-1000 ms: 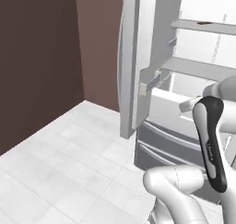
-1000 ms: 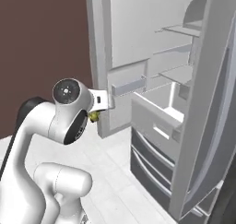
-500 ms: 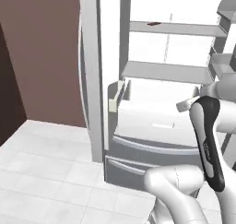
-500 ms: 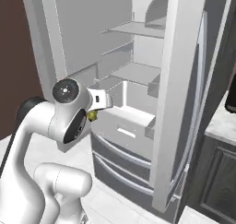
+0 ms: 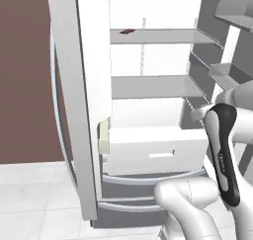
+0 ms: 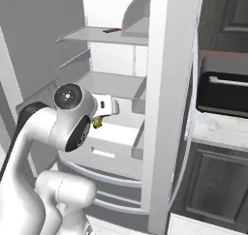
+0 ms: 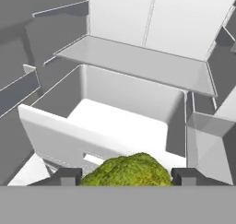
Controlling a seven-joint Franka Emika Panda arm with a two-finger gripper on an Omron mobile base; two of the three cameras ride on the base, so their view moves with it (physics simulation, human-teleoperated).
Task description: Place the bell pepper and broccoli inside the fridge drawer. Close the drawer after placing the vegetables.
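Hand view: the gripper (image 7: 124,174) points down and forward at the fridge drawer (image 7: 69,140), which stands pulled out below the lowest glass shelf (image 7: 138,61). The broccoli (image 7: 126,171) sits clamped between the two partly spread fingertips (image 7: 64,176), just short of the drawer's front wall. Right base view: the forearm (image 6: 63,123) bends at the elbow toward the drawer, with the broccoli beneath the wrist.
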